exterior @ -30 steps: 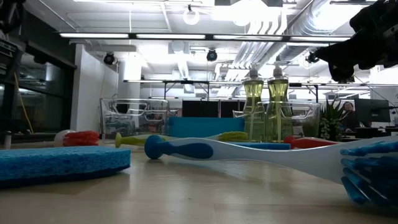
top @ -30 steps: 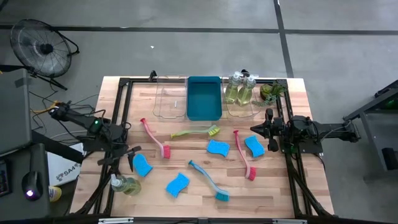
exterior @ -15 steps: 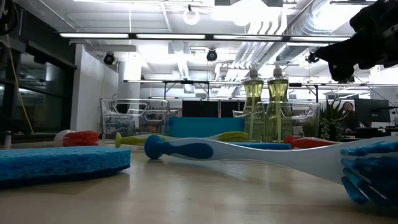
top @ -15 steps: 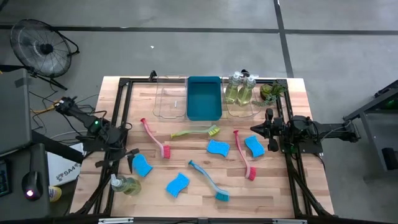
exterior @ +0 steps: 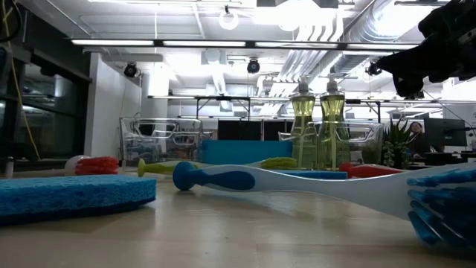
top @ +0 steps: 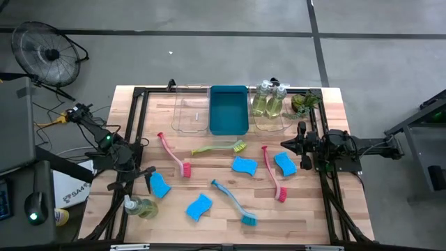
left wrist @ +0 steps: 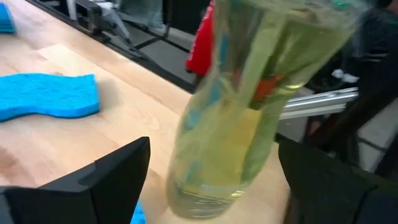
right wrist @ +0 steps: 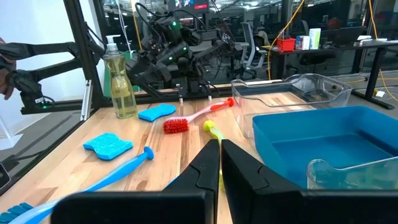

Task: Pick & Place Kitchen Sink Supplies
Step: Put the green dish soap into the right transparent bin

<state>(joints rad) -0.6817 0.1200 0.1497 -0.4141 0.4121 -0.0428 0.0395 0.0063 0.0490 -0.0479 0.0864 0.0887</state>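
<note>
The left pincer (top: 148,183) hangs low over the bench (top: 209,167) with its fingers spread apart; in the left wrist view the pump bottle (left wrist: 249,106) of yellowish liquid stands upright on the bench between and just ahead of them, with no contact to be seen. Taking the blue bin (top: 228,110) as landmark, this bottle (top: 139,206) stands far from it, at the near left corner of the bench, just beside a blue sponge (top: 159,185). Two more pump bottles (top: 268,102) already stand in the clear tray (top: 259,124) touching the bin's right side, which suggests where this one belongs. The bottle looks like thin, smooth clear plastic, fairly heavy with liquid, tall and narrow, so it would likely tip or slip if caught near the pump; the better hold is probably across the wider body, about mid-height, squeezed gently enough not to dent it. The right pincer (top: 287,145) waits in front of the bin and to its right, fingers pressed together on nothing. The other supplies lie in front of the bin: a yellow-green brush (top: 220,148) nearest, a pink brush (top: 173,154) to the left, a red brush (top: 272,173) to the right, a teal brush (top: 233,203) farthest. A second clear tray (top: 189,110) sits against the bin's left side.
</note>
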